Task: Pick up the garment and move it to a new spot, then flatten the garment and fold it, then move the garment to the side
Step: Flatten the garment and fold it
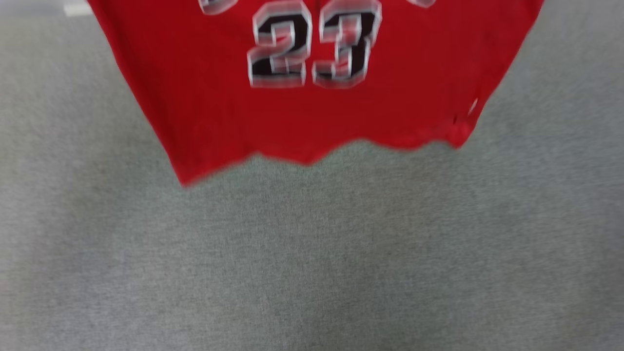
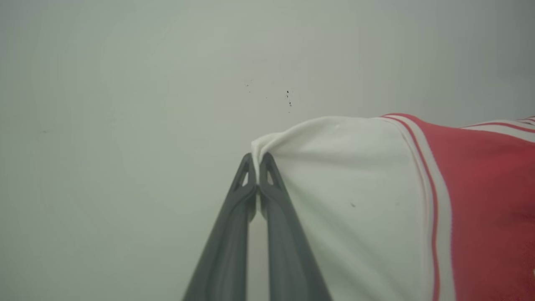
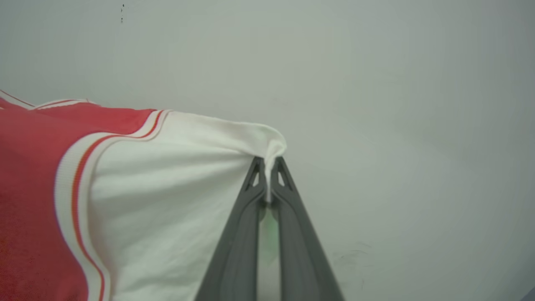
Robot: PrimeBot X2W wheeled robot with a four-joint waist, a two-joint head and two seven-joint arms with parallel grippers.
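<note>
- Left gripper (image 2: 258,161): the two dark grey fingers (image 2: 234,234) meet at the tips, pinched on a gathered corner of the white sleeve panel (image 2: 347,200) of the red jersey (image 2: 489,200).
- Right gripper (image 3: 267,165): jaws likewise closed, with a narrow fold of the other white sleeve panel (image 3: 175,188) caught between the tips and bunched above them.
- Fingers are long, matte and tapered, with a small triangular cut-out near each tip.
- From each pinch the white fabric runs taut, with fine radiating creases, to a red-and-white striped trim (image 2: 434,200) and then to the red body.
- Head view, blurred: the jersey's red body (image 1: 312,117) spans the upper part of the picture, narrowing downward to a wavy lower hem (image 1: 312,156).
- Black number 23 (image 1: 312,46), outlined in white, reads upright; the bottoms of more lettering cross the top edge.
- The fabric looks thin and soft; the hem corner at the right curls.
- Whether the hem touches the surface below, I cannot tell.
- Grey surface (image 1: 312,263) under and in front of the jersey: heathered, matte, felt-like.
- A short white strip (image 1: 77,9) sits at its far upper left.
- Both wrist views: a plain pale grey-green wall (image 2: 125,104) behind the grippers, smooth, with a few dark specks (image 2: 288,98).
- Faint scuff marks (image 3: 351,255) show low on the wall in the right wrist view.
</note>
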